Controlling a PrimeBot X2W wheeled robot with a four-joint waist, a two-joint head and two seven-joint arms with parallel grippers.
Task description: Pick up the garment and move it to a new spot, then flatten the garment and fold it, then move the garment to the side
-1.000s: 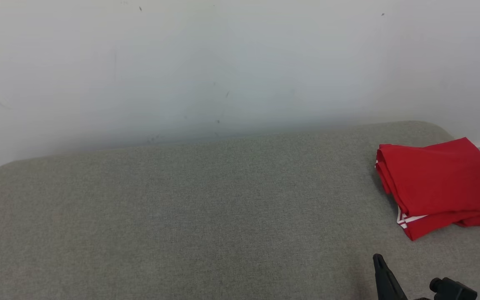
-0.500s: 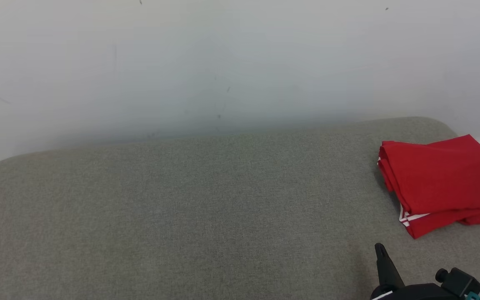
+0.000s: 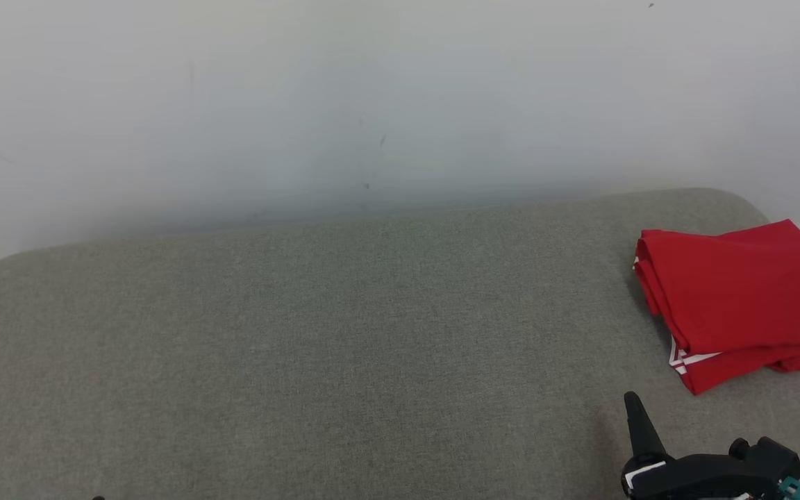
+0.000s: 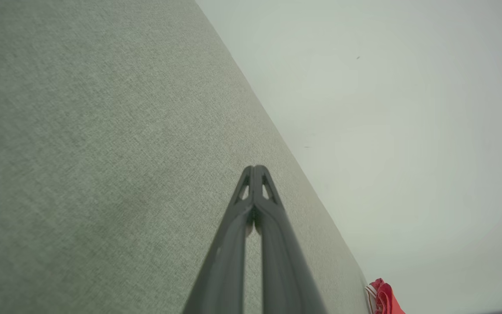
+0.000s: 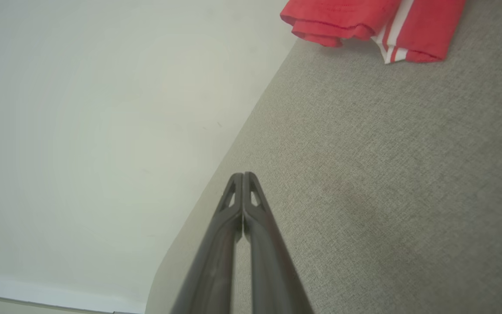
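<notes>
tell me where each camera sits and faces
Head view: on the head, facing forward and down at the grey cushion, wall and red garment; right gripper at lower right.
Left wrist view: on the left wrist, looking along the shut left gripper across the cushion to the wall.
Right wrist view: on the right wrist, looking along the shut right gripper over the cushion.
All three share the garment.

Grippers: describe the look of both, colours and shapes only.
The left gripper and right gripper match: two long, dark grey fingers, each tapering to a narrow tip with a small triangular cut-out near the end. In the head view, the right one's black housing bears a white patch, a round knob and a teal fitting.
</notes>
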